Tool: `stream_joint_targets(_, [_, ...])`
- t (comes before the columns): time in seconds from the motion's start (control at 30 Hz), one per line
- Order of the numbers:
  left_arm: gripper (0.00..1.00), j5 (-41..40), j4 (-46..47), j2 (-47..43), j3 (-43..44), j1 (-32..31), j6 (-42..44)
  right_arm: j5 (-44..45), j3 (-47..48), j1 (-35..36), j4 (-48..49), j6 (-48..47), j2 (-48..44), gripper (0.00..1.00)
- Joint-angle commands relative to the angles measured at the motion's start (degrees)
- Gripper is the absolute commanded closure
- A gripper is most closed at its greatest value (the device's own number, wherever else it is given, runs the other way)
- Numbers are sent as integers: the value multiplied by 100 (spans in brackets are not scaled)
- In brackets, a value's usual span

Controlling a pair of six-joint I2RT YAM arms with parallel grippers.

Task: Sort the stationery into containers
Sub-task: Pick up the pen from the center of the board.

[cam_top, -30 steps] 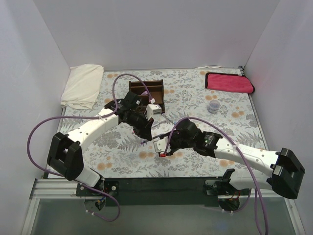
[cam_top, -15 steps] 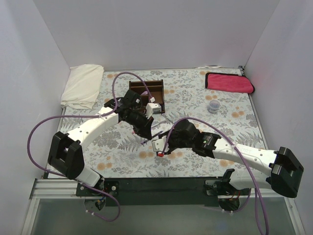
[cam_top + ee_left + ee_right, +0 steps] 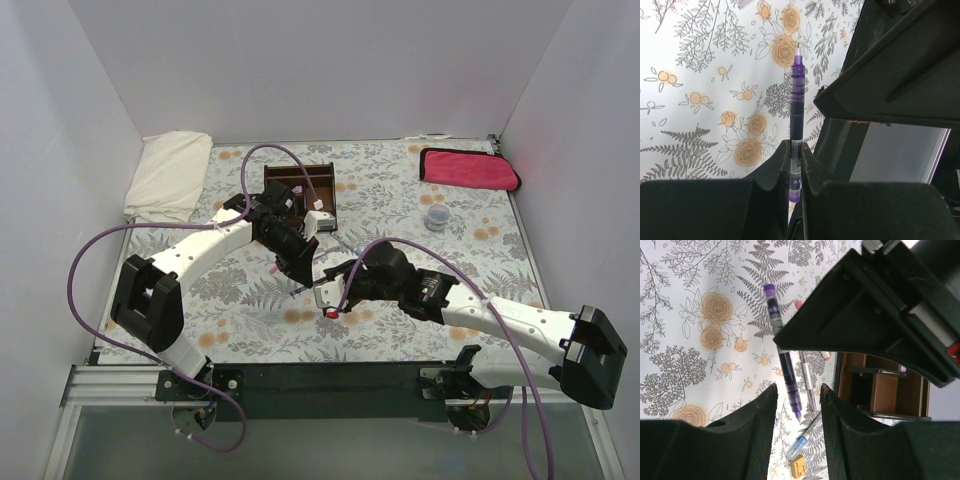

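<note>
Markings: print on the barrel of the purple pen (image 3: 796, 100) just above the grip, too small to read.
Pen axis: in the left wrist view it runs straight out from the fingers, in line with them. Its fine pale tip is at the far end, pointing away from the wrist, with the floral worktop (image 3: 230, 300) behind it.
Pen location: in the left end effector (image 3: 795, 160), near the middle of the worktop, nearer the organizer than the arm mounts.
Left end effector: clenched on the purple pen near its butt end, one finger on each side of the barrel; most of the pen's length stands free.
Right end effector (image 3: 798, 388): fingers spread with a clear gap, nothing gripped. In the right wrist view the tip end of the purple pen appears within that gap; cannot tell whether it lies at finger height.
Relative pose: the two end effectors are close, facing each other.
Loose items (right wrist view): thin pen with pink cap (image 3: 809, 380) just beside the purple pen and roughly parallel; blue-tipped pen (image 3: 801, 441) at a slant; tan block (image 3: 798, 466) just beside it; pink eraser (image 3: 825, 355) near the organizer wall.
</note>
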Motion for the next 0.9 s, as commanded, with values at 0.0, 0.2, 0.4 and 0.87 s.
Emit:
stream_joint_targets(0.0, [100, 239, -52, -188, 316, -23, -29, -189, 250, 0, 26, -151, 155, 55])
stream_joint_targets(0.2, [100, 353, -193, -153, 562, -14, -37, -198, 303, 0, 87, -247, 446, 55])
stream_joint_targets(0.4, [100, 406, -193, -109, 606, -14, -29, 13, 294, 8, 429, -371, 561, 72])
stream_joint_targets(0.87, [77, 802, -632, 5, 545, -14, 375, 180, 198, 0, 624, -633, 561, 99])
